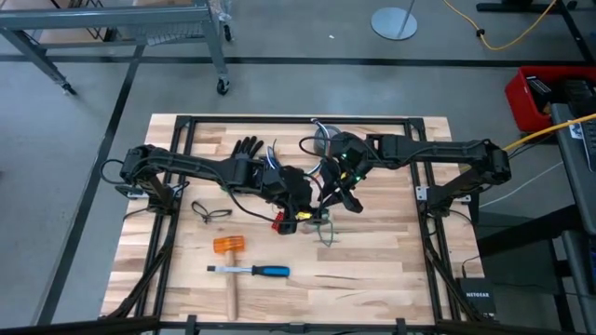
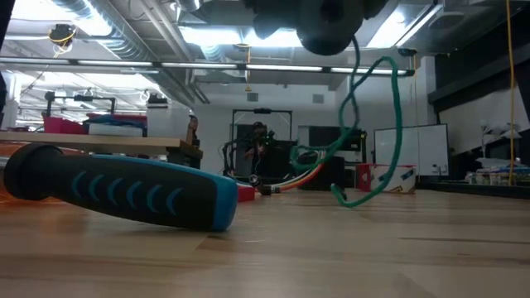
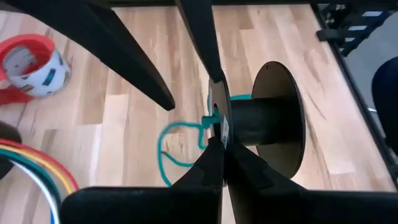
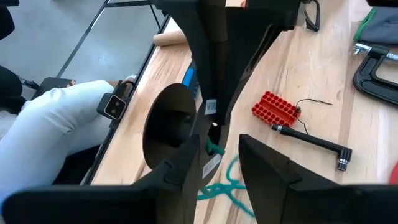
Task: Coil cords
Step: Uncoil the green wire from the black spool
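A black spool (image 3: 267, 118) hangs above the table's middle between my two grippers; it also shows at the top of the low view (image 2: 331, 25). A green cord (image 2: 389, 124) hangs from it in slack loops, its lower end (image 1: 326, 233) on the table. My left gripper (image 3: 219, 146) is shut on the spool's flange. My right gripper (image 4: 227, 171) is open, its fingers standing on either side of the same flange's rim; whether one touches, I cannot tell. A bundle of coloured strands (image 3: 34, 168) lies beside them. A pair of black-framed glasses (image 1: 210, 212) lies on the table to the left. My left gripper pinches the rim of the spool's thin flange (image 3: 219, 127) between its two fingers, which lie across the rim. The spool is lifted clear of the table with its axis about level. The green cord (image 3: 208, 121) hangs slack beside the hold.
A red and white tape ring (image 3: 28, 68), a red block with holes (image 4: 277, 109) and a black rod (image 4: 311, 140) lie near the grippers. A hammer (image 1: 228, 249) and a blue-handled tool (image 1: 253, 271) lie toward the near edge. A black glove (image 1: 247, 147) lies far left. A person in white (image 4: 56, 124) is at the near edge.
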Motion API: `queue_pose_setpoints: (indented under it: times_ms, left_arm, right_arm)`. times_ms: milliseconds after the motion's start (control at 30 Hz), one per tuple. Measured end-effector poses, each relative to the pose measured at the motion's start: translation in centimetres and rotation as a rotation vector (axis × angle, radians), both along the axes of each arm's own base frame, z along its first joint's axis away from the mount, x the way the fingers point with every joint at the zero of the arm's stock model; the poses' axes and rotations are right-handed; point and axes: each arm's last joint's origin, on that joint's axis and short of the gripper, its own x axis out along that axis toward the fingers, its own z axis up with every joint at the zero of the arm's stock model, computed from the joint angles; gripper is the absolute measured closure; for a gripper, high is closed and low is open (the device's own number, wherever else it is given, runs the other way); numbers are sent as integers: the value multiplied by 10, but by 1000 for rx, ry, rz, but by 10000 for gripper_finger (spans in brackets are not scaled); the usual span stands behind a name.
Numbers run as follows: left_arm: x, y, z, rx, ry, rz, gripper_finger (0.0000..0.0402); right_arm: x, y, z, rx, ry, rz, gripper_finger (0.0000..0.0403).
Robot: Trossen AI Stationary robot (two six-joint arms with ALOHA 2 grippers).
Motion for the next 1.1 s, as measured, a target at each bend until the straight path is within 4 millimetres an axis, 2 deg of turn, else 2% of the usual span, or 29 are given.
queue_pose_setpoints:
  times_ms: [633, 900, 1100]
  left_arm:
    - [-1, 1, -1, 14, 8, 16, 401]
    - [5, 1, 6, 34, -84, -8, 401]
    - [5, 1, 6, 30, -87, -7, 402]
  right_arm:
    - [-3, 2, -2, 46, 40, 25, 288]
    - [-2, 1, -2, 20, 40, 2, 288]
    - [-2, 1, -2, 18, 37, 0, 291]
